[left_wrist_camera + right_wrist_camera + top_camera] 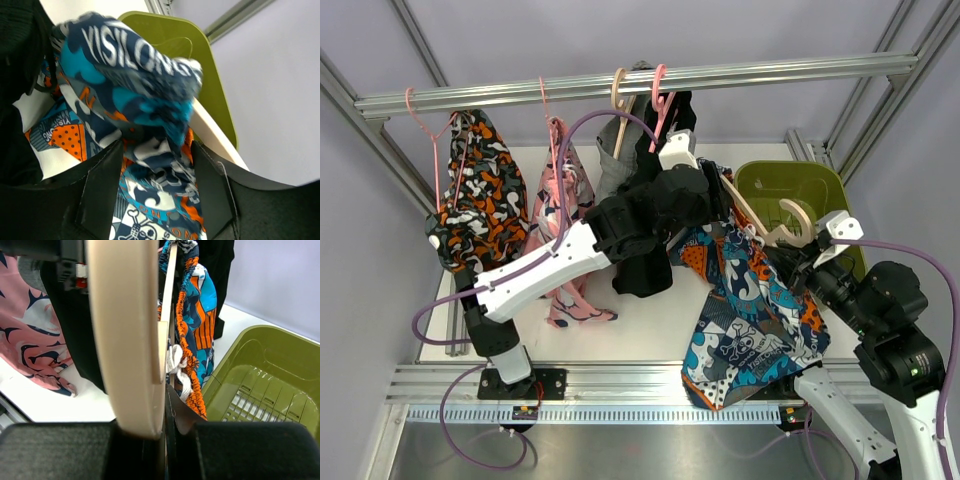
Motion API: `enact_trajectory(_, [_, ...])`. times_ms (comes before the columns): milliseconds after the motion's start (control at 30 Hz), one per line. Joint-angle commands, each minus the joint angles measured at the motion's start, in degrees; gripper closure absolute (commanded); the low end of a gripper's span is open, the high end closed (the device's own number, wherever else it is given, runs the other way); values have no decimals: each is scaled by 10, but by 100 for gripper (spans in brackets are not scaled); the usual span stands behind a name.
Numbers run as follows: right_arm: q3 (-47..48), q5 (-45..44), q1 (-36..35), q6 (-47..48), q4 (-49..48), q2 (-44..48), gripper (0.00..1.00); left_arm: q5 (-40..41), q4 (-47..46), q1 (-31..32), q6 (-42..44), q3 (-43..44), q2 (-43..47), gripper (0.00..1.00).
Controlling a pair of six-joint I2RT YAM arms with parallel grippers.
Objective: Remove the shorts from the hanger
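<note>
The blue-orange-white patterned shorts (750,320) hang from a pale wooden hanger (801,222) over the table's right side. My right gripper (788,250) is shut on that hanger (125,340) near its hook, and the shorts' orange waistband and white drawstring (186,365) show just beyond. My left gripper (708,198) is at the shorts' top edge. In the left wrist view its jaws (156,150) are closing around a bunch of the patterned cloth (145,95), beside the hanger's arm (215,135). Plain black shorts (645,265) and grey shorts (613,170) hang behind my left arm.
A metal rail (520,93) crosses the back with pink hangers. An orange-black-white garment (480,200) and a pink patterned one (565,210) hang on the left. A green bin (760,180) stands at the back right, also in the right wrist view (260,340).
</note>
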State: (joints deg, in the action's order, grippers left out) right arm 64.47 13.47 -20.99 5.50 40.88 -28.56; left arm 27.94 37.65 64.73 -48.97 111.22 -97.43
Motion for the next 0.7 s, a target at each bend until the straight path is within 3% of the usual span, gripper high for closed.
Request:
enact_trajectory(0, [5,18,-4,-7,-12,14,100,2,-35,-11,-10,19,-7,40])
enact_trajectory(100, [2,20,-4,-11,-12,18,100,-6,-51,-13,-1,18,-7,42])
enact_trajectory(300, [2,19,-4,-12,-9,20,100,-8,-55,-15,6,16,-7,58])
enact_trajectory(433, [0,18,-5,-8,2,25,100,-3,-53,-31,20,7,1,81])
enact_trajectory(500, [-1,15,-4,-7,9,27,100,4,-47,-37,34,6,7,98])
enact_trajectory(667, [-6,18,-5,16,50,43,100,23,-20,-70,70,6,22,100])
